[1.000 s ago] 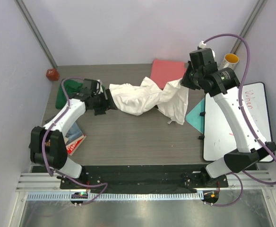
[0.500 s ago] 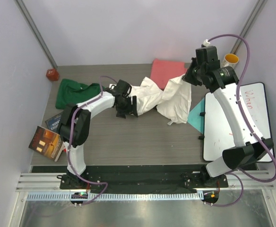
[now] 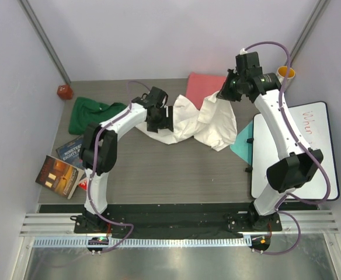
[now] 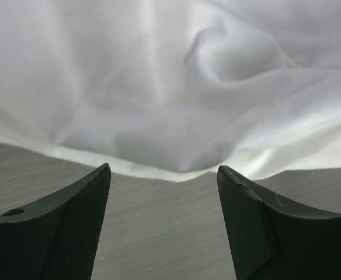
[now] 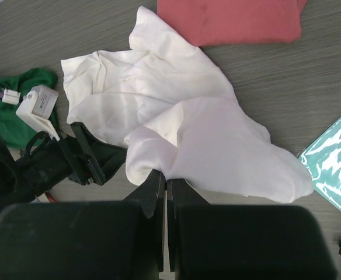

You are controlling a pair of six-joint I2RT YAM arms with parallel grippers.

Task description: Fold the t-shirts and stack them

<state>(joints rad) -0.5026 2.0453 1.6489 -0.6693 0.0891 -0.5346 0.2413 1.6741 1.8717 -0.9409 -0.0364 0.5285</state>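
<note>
Right pincer (image 5: 166,178) grips white t-shirt (image 5: 217,151); whiteboard (image 3: 287,157) writing unreadable

Books (image 3: 56,173) front-left; whiteboard (image 3: 263,149) right; teal sheet (image 3: 240,143) beside it

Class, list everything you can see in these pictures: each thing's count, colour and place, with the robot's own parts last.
white t-shirt: one, white, crumpled mid-table
green t-shirt: one, dark green, far left
pink t-shirt: one, coral-pink, folded, back
teal sheet: one, teal, beside whiteboard
whiteboard: one, white, right side
books: at least two, printed, near left
red object: one, red, far-left corner
tube: one, yellow-rimmed, far-right corner
table: one, grey, under everything
left gripper: one, black, open beside white t-shirt
right gripper: one, black, shut on white t-shirt
</note>
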